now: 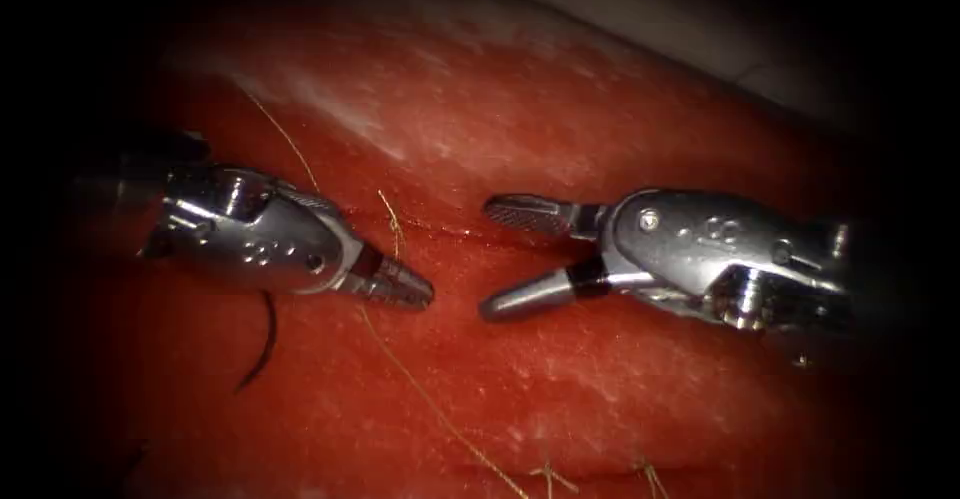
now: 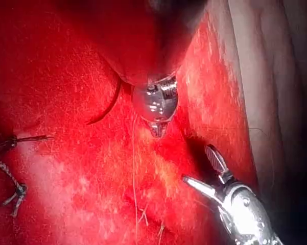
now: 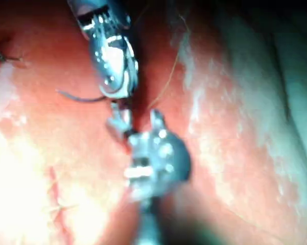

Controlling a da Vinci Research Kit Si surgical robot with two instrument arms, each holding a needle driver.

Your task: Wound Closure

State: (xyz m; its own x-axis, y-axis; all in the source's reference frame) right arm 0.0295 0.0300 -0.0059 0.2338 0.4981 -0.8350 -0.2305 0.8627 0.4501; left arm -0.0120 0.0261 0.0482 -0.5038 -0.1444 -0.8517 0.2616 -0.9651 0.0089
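Far off to your right lies a pale grey surface (image 1: pixel 700 19), smooth and dull, sloping down toward the right. A thin dark line crosses it; you cannot tell what that line is. From your left wrist camera the same pale ground (image 2: pixel 281 76) shows long, soft streaks.

A pale grey surface (image 1: pixel 640 9) lies beyond the lit red field; darkness rings the edges.

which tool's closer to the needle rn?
Left. The needle lies loose on the tissue just below the left tool, jaws shut. The right tool, jaws open, is across the cut.
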